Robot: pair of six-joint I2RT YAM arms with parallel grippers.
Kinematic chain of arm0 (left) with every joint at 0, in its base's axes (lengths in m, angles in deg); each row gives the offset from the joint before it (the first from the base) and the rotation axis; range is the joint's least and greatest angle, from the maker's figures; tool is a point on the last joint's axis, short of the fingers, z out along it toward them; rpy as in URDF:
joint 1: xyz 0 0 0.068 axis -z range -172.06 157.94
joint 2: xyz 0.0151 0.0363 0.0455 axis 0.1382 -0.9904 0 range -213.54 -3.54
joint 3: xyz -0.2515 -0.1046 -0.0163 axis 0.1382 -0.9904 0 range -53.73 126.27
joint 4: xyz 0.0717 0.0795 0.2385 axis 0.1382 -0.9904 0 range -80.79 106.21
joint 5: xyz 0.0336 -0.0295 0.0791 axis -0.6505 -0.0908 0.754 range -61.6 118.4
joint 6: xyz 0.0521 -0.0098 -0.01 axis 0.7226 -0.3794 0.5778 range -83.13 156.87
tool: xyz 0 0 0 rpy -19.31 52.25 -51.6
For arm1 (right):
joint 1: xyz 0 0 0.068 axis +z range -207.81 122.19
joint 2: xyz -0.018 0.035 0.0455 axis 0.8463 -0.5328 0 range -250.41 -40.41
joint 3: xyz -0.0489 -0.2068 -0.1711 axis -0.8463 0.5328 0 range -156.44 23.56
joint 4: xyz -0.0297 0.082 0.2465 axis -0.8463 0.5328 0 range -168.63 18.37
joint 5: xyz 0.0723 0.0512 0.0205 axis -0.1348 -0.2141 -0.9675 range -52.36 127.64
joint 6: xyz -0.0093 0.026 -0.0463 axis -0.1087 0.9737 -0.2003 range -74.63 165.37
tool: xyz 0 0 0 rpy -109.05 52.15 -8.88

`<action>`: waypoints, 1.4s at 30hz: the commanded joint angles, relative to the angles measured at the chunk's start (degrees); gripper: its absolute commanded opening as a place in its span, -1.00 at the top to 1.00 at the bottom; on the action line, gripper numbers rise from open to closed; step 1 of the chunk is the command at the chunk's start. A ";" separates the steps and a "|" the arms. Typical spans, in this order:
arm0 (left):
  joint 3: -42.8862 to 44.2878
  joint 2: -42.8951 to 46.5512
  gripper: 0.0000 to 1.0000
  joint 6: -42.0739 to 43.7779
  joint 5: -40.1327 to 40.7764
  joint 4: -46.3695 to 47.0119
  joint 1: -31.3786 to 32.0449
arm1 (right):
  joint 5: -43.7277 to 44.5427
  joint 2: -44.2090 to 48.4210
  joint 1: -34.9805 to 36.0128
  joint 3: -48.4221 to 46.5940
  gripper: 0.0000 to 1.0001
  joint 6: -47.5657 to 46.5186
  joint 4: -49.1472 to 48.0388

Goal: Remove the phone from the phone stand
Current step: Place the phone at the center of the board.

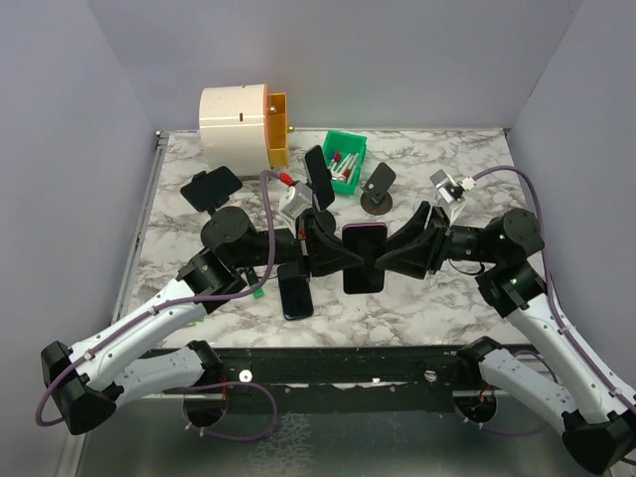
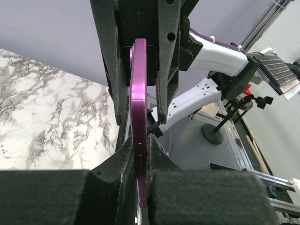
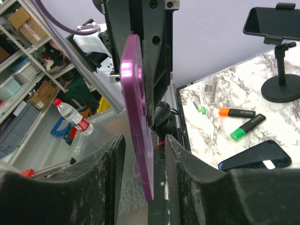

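Observation:
A purple phone (image 1: pixel 364 256) hangs above the middle of the table, edge-on in both wrist views (image 2: pixel 139 84) (image 3: pixel 136 103). My left gripper (image 1: pixel 343 256) is shut on its left end, the pads (image 2: pixel 123 159) pressed against both faces. My right gripper (image 1: pixel 390 256) straddles the other end (image 3: pixel 143 150). Its fingers (image 3: pixel 115 159) stand apart from the phone, with a gap showing on each side. A phone stand (image 1: pixel 378 189) with a round base stands behind the phone, and its holder looks empty.
A black phone (image 1: pixel 296 293) lies flat near the front. Two more stands hold dark phones (image 1: pixel 318 171) (image 1: pixel 212 187). At the back are a green bin (image 1: pixel 344 161) and a white and orange container (image 1: pixel 243 126). Markers (image 3: pixel 236 112) lie on the marble.

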 commanded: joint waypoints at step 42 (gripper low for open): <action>-21.11 31.83 -0.98 19.89 44.30 -11.13 0.29 | 18.53 -24.37 2.27 15.53 0.99 -1.64 4.89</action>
